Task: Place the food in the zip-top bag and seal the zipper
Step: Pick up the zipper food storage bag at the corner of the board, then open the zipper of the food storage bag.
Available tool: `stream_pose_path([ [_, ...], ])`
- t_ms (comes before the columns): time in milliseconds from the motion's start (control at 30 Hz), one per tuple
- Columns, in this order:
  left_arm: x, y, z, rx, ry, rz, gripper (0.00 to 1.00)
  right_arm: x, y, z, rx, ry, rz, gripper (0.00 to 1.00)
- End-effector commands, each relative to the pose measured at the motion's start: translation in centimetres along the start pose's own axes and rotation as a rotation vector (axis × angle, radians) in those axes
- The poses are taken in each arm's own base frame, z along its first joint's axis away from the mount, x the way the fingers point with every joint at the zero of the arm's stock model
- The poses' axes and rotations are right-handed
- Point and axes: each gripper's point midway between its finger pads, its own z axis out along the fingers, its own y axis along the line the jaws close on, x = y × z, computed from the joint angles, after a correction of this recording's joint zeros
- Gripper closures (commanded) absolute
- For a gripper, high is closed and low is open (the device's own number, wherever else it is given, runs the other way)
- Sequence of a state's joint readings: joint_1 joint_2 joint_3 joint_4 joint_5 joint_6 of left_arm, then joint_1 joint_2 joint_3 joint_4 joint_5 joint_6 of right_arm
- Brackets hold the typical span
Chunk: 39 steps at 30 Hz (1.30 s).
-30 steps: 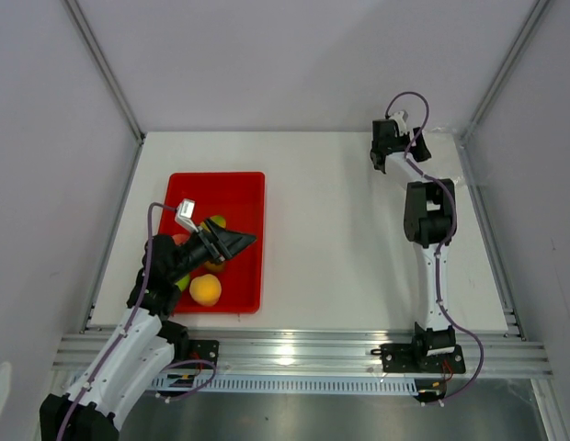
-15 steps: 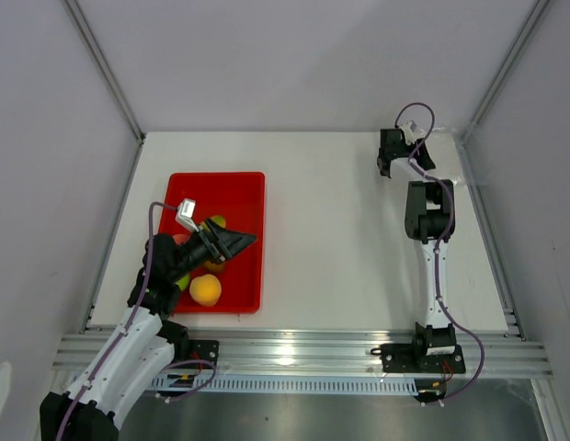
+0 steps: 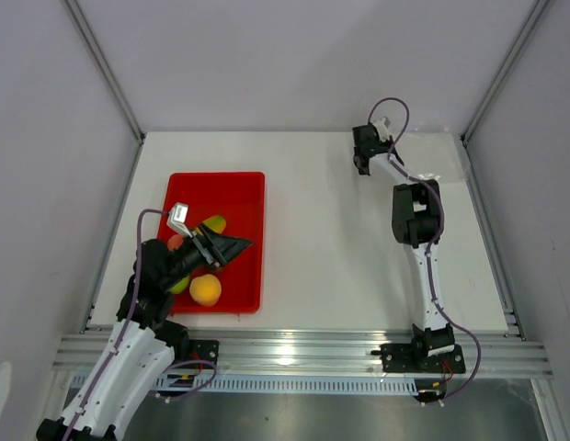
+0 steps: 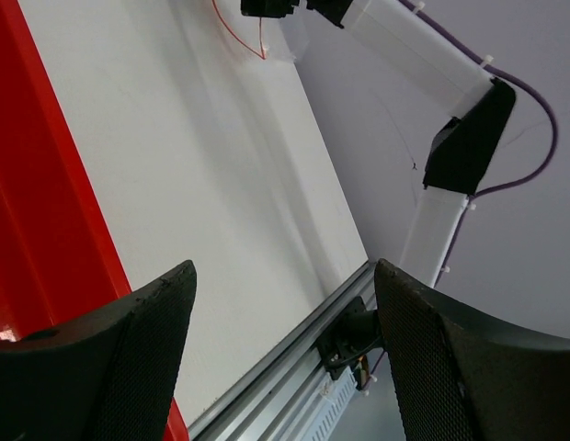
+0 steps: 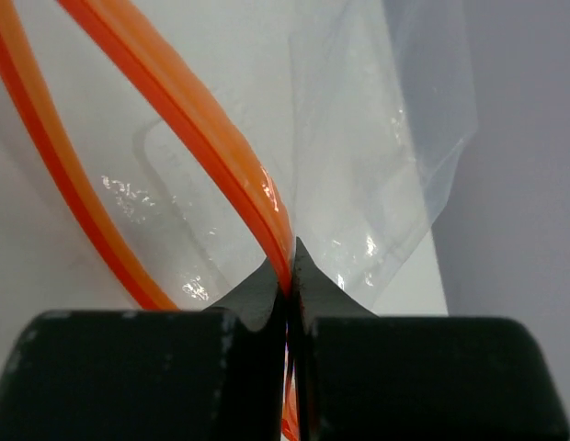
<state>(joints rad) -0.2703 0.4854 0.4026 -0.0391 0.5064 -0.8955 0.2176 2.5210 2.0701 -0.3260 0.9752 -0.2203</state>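
Now: right tool [image 5: 290, 266] clenched on the orange zipper strip [image 5: 202, 138] of the clear bag [image 5: 359, 138], at the far right part of the counter [image 3: 331, 239]. Left tool [image 3: 232, 246] released, jaws wide, hovering over the red tray [image 3: 239, 188]. In the tray lie an orange ball [image 3: 206, 289], a green apple [image 3: 181, 285] and a yellow fruit [image 3: 214, 221].

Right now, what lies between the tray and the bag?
Only bare white table, as the top view shows. The tray is at the left; the right gripper pinches the bag at the far right.
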Motion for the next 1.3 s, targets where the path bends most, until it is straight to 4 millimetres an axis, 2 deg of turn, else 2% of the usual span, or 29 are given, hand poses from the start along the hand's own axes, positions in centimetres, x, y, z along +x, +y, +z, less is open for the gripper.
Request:
stream_pose_path([
  [0,-0.1,-0.7,-1.2,-0.018,0.001,0.052,0.2,-6.5,-2.7,-9.7,-0.104,-0.105,0.184,1.0],
  [33,0.3,-0.6,-1.4,-0.027,0.014,0.049,0.21,-6.6,-3.4,-11.7,-0.15,-0.113,0.205,1.0],
  [100,0.7,-0.6,-1.9,-0.027,0.022,0.052,0.22,-6.1,-2.6,-15.2,-0.262,-0.112,0.234,1.0],
  [167,0.8,-1.2,-2.5,-0.01,0.022,0.06,0.26,-5.6,-2.3,-19.3,-0.403,-0.115,0.302,1.0],
  [233,1.0,-2.5,-3.1,0.038,0.035,0.074,0.31,-4.4,-2.0,-22.3,-0.505,-0.087,0.342,1.0],
  [267,1.2,-2.7,-3.2,0.047,0.042,0.071,0.32,-3.0,-2.7,-24.0,-0.555,-0.085,0.352,1.0],
  [333,1.4,-3.1,-3.5,0.062,0.052,0.067,0.33,-1.6,-1.7,-27.7,-0.702,-0.095,0.356,1.0],
  [367,1.6,-3.2,-3.7,0.068,0.052,0.069,0.33,0.3,-2.1,-29.2,-0.75,-0.081,0.384,1.0],
  [467,2.3,-3.1,-3.6,0.078,0.073,0.047,0.32,2.7,-0.9,-34.6,-0.917,-0.105,0.391,1.0],
  [500,2.4,-3.4,-3.4,0.096,0.075,0.047,0.32,4.9,-0.9,-36.5,-0.953,-0.105,0.369,1.0],
  [567,3.1,-3.7,-2.9,0.107,0.105,0.029,0.32,6.5,-0.4,-38.8,-1.018,-0.091,0.384,1.0],
  [600,3.2,-4.2,-2.6,0.122,0.107,0.033,0.31,8.0,-0.2,-39.5,-1.035,-0.081,0.374,1.0],
  [633,4.3,-4.8,-2.5,0.141,0.152,0.032,0.3,9.0,0.3,-41.3,-1.067,-0.086,0.35,1.0],
  [667,4.0,-5.0,-2.1,0.132,0.14,0.034,0.3,9.6,0.6,-42.0,-1.073,-0.084,0.343,1.0],
  [700,4.6,-4.9,-1.5,0.117,0.166,0.027,0.29,10.4,0.8,-42.7,-1.076,-0.074,0.339,1.0],
  [733,5.6,-5.7,-1.4,0.137,0.206,0.034,0.29,11.1,1.0,-44.1,-1.081,-0.091,0.315,1.0],
  [767,5.1,-6.0,-1.0,0.119,0.178,0.039,0.28,11.5,0.9,-44.7,-1.077,-0.096,0.31,1.0],
  [833,6.0,-5.8,-0.5,0.089,0.207,0.037,0.27,12.7,0.8,-46.3,-1.085,-0.094,0.31,1.0],
  [967,6.3,-5.0,0.3,0.023,0.21,0.036,0.28,14.0,0.3,-49.5,-1.152,-0.098,0.321,1.0],
  [1100,6.4,-4.6,0.6,-0.01,0.202,0.047,0.29,14.8,0.0,-51.4,-1.181,-0.112,0.326,1.0],
  [1267,7.8,-3.1,0.7,-0.056,0.228,0.055,0.31,15.4,-0.7,-51.9,-1.185,-0.127,0.364,1.0],
])
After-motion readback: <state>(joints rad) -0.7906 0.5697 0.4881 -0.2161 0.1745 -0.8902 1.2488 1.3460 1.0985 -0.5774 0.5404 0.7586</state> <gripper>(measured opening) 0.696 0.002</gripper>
